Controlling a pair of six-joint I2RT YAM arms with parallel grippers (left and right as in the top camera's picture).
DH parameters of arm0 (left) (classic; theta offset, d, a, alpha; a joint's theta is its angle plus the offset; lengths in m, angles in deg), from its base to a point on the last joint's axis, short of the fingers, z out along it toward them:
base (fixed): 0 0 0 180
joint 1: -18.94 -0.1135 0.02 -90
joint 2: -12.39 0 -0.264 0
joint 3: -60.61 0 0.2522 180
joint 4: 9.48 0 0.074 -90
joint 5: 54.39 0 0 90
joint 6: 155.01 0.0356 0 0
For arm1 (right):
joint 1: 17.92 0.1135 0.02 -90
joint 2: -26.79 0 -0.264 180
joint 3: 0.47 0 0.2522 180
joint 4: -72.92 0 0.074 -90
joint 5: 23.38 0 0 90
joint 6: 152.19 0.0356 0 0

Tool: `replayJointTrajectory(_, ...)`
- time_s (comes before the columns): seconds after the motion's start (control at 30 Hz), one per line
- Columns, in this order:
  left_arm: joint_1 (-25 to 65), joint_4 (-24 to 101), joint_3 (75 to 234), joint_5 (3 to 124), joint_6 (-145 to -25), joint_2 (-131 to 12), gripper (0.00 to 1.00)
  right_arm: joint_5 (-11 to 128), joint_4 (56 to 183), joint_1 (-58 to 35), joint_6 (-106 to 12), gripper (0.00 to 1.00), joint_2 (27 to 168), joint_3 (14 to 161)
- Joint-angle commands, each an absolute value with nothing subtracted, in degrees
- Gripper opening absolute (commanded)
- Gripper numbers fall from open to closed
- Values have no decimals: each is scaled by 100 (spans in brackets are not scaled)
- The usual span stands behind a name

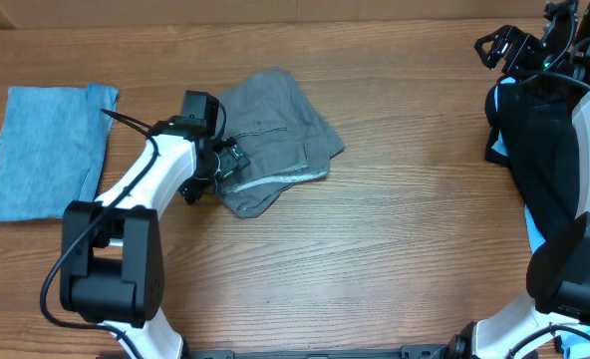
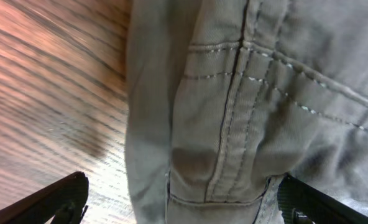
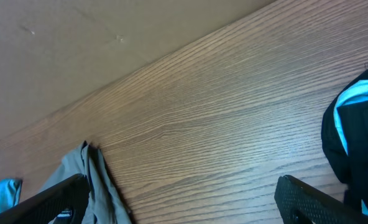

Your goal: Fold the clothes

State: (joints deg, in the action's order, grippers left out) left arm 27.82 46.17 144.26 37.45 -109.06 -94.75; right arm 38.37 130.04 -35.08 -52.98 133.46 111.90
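While my left gripper sits at the left edge of the grey garment, its fingers are spread wide, one over bare wood, the other over the cloth's stitched seams. The garment lies crumpled near the middle of the wooden table. A folded denim-blue garment lies flat at the left side. My right gripper, fingers also spread wide and empty, hovers at the far right corner, beside a black garment.
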Motion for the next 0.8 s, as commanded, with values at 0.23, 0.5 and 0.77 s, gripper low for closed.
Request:
replayJointTrajectory(0.23,2988,4582,14411,4036,-11046,-10616,100,3837,12990,-3502,-5304,100,13331,11188)
replayJointTrajectory(0.5,2988,4584,14411,4318,-11022,-10718,74,3837,12990,-3502,-5304,100,13331,11188)
replayJointTrajectory(0.77,2983,4468,14413,4313,-10932,-10718,27,3835,12990,-3502,-5302,100,13331,11188)
